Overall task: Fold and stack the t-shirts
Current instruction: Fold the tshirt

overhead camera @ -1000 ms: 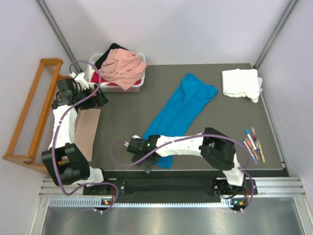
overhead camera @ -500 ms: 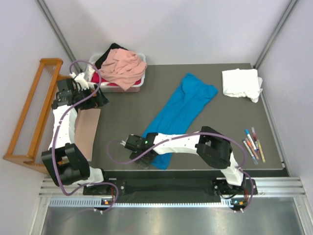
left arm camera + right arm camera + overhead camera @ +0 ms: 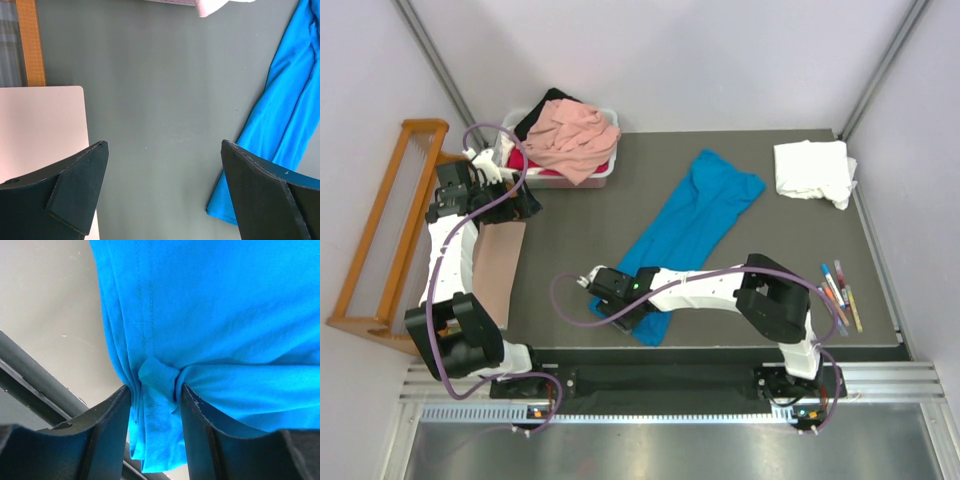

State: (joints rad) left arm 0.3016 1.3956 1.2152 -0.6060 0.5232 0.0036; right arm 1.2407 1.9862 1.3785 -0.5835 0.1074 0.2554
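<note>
The blue t-shirt (image 3: 705,215) lies in a long rumpled diagonal across the middle of the table (image 3: 570,230) in the top view, from upper right down to lower left. At its lower-left end the right gripper (image 3: 155,388) pinches a bunched knot of hem, several layers crowded between its fingers. To do this step well, I would check that the grip holds only the edge meant to be held. Then lift low and draw the cloth out flat, so the twist along its length opens instead of tightening. The left gripper (image 3: 164,143) hovers spread wide over bare table at the left, holding nothing; a 2nd hold on the shirt would probably help keep it square.

There is 1 tub (image 3: 611,170), at upper left, heaped above its rim: a salmon-pink t-shirt (image 3: 570,135) on top, a red t-shirt (image 3: 535,170) and a black t-shirt (image 3: 535,115) beneath. A white t-shirt (image 3: 812,170) sits loosely bundled at upper right, well apart.
</note>
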